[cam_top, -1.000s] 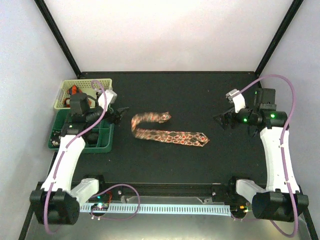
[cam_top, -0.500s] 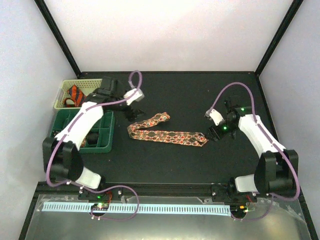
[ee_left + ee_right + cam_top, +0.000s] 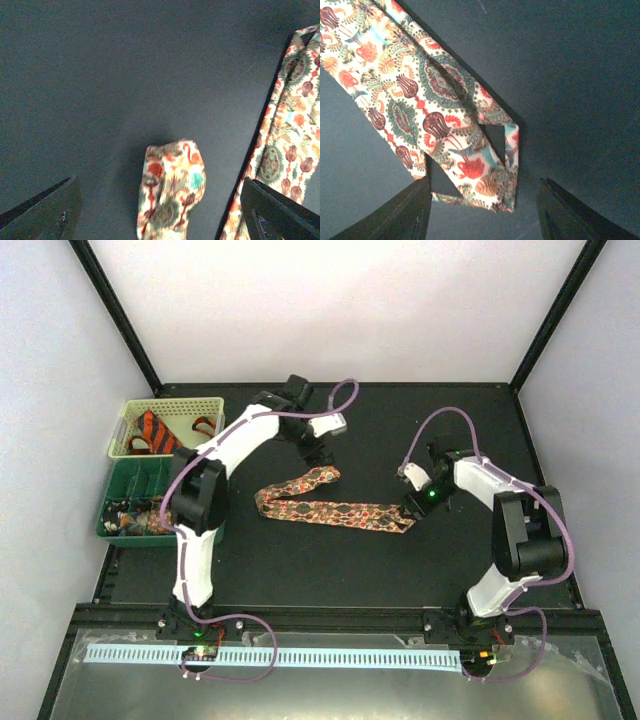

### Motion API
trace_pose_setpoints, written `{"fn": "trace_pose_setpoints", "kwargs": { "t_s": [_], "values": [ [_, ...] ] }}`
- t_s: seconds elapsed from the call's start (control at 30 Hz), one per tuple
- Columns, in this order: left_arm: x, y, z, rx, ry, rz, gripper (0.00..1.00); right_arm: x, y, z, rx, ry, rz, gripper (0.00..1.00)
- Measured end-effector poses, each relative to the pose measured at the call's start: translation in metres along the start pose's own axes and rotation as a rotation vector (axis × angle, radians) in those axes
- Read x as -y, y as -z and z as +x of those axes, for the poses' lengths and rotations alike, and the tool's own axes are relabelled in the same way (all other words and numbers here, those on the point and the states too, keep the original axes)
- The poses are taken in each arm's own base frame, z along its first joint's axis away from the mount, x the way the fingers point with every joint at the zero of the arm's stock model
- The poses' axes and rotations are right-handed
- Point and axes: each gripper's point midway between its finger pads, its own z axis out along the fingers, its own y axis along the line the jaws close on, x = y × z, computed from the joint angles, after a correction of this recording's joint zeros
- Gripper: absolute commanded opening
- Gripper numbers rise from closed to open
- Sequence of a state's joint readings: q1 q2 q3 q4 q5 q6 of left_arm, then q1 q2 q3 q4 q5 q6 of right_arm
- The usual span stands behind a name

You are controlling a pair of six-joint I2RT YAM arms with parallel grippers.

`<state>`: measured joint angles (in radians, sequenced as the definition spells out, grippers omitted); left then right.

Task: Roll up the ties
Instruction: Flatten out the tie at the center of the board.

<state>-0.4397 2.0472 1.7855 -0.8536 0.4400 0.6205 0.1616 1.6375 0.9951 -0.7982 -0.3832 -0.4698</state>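
Overhead, the left arm (image 3: 232, 443) is stretching far out from its base at 7 o'clock and doubling back at a high elbow near 12 o'clock. Its left gripper (image 3: 320, 450) is pointing down just beyond the narrow end of the speckled tie (image 3: 335, 508). Seen from the wrist, its two fingers (image 3: 47, 210) are standing wide apart, released, with that narrow end lying on the table between them, apart from both. The right arm (image 3: 480, 476) is folding in a tight arch from its base at 5 o'clock. The right gripper (image 3: 413, 504) is hanging at the tie's wide end, toward 3 o'clock. Its fingers (image 3: 412, 212) are also spreading open, gripping nothing, with the pointed wide end lying between them.

The speckled tie is lying flat at the middle of the black table (image 3: 330, 570), bent into a sideways V. The narrow end is running toward 1 o'clock, the bend is sitting toward 9 o'clock, and the wide end is reaching toward 4 o'clock.

At 10 o'clock a pale basket (image 3: 205, 403) is holding the orange tie (image 3: 152, 428) with black stripes, bunched up. Just nearer, at 9 o'clock, a green tray (image 3: 130, 476) with compartments is holding small dark items that are too small to identify.
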Motion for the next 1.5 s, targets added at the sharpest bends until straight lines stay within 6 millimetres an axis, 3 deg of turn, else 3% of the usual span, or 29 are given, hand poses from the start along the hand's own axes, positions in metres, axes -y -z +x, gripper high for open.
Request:
{"fn": "trace_pose_setpoints", "kwargs": {
  "t_s": [0.17,0.3,0.43,0.53,0.67,0.8,0.87,0.9,1.0,1.13,1.23,1.37,1.43,1.5],
  "values": [
    [0.007,-0.042,0.004,-0.100,-0.012,0.030,0.89,-0.004,-0.021,0.000,-0.060,0.058,0.024,0.59],
    [0.012,-0.064,0.018,-0.169,-0.010,0.045,0.85,-0.006,-0.034,0.001,-0.101,0.093,0.048,0.50],
    [0.006,-0.074,0.034,-0.234,0.008,0.025,0.67,-0.001,-0.035,-0.002,-0.103,0.097,0.088,0.24],
    [0.003,-0.076,0.044,-0.272,0.019,0.013,0.44,0.003,-0.036,-0.002,-0.107,0.086,0.115,0.02],
    [0.003,-0.073,0.046,-0.279,0.022,0.013,0.18,0.005,-0.034,0.001,-0.110,0.087,0.116,0.02],
    [0.006,-0.062,0.044,-0.250,0.028,0.018,0.11,0.021,-0.019,0.021,-0.131,0.049,0.148,0.02],
    [0.009,-0.047,0.040,-0.213,0.037,0.023,0.11,0.035,-0.004,0.037,-0.140,0.016,0.176,0.02],
    [0.012,-0.017,0.033,-0.147,0.050,0.022,0.12,0.065,0.026,0.063,-0.146,-0.045,0.257,0.02],
    [0.011,0.006,0.032,-0.055,0.034,-0.010,0.15,0.082,0.043,0.081,-0.153,-0.040,0.299,0.02],
    [0.028,0.047,0.078,-0.002,0.046,-0.025,0.33,0.135,0.090,0.151,-0.215,-0.160,0.426,0.02],
    [0.030,0.060,0.114,0.022,0.024,-0.050,0.47,0.154,0.109,0.184,-0.264,-0.196,0.462,0.02],
    [0.050,0.061,0.170,-0.013,-0.038,-0.054,0.65,0.171,0.124,0.200,-0.293,-0.200,0.476,0.02],
    [0.063,0.061,0.180,-0.017,-0.087,-0.041,0.71,0.171,0.126,0.199,-0.293,-0.190,0.470,0.02],
    [0.066,0.065,0.172,0.014,-0.129,-0.046,0.75,0.169,0.126,0.198,-0.290,-0.182,0.455,0.02]
  ]
}}
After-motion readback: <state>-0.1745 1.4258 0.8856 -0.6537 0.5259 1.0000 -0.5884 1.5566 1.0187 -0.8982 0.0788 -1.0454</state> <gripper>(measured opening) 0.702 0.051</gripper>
